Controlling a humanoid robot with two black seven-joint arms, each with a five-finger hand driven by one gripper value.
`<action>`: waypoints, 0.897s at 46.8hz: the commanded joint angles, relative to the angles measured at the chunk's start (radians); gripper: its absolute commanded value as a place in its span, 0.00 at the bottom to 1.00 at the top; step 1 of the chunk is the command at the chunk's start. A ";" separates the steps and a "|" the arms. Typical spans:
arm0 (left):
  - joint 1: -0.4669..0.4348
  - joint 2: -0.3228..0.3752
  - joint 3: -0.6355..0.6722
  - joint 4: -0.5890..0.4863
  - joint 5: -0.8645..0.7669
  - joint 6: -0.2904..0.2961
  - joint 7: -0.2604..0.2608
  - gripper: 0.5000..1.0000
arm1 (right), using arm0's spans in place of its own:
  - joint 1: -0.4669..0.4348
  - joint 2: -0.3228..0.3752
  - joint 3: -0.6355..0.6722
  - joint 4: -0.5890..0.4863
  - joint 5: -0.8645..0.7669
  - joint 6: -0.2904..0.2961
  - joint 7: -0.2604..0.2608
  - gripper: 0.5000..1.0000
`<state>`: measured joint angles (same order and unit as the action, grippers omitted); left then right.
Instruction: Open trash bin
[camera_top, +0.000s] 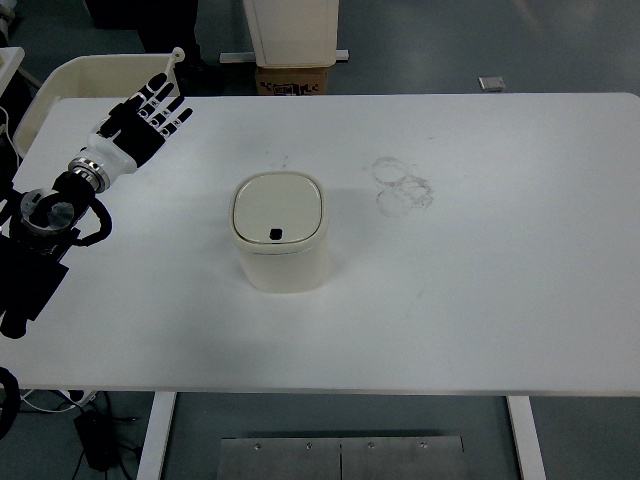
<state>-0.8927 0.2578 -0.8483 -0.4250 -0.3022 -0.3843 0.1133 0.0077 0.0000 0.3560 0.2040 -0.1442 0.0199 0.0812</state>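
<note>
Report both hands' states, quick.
Left hand: open, fingers spread, holding nothing, over the table's far left, away from the trash bin.
Right hand: not in view.

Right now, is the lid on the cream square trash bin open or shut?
Shut: the cream square trash bin has its lid lying flat and flush on top.

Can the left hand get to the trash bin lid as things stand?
Probably yes: the left hand is open, far-left of the trash bin, and only bare table lies between them; the lid is closed and uncovered.
</note>
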 joint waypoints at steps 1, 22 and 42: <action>0.000 0.000 0.000 0.000 0.000 0.001 0.000 1.00 | 0.000 0.000 0.000 0.000 0.000 0.000 0.000 0.99; -0.017 0.005 -0.002 0.000 0.110 0.018 -0.004 1.00 | 0.000 0.000 0.000 0.000 0.000 0.000 0.000 0.99; -0.035 0.054 0.008 -0.136 0.126 0.122 -0.003 1.00 | 0.000 0.000 0.001 0.000 0.000 0.000 0.000 0.99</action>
<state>-0.9356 0.2796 -0.8438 -0.4899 -0.1876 -0.3050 0.1108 0.0075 0.0000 0.3566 0.2040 -0.1442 0.0199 0.0813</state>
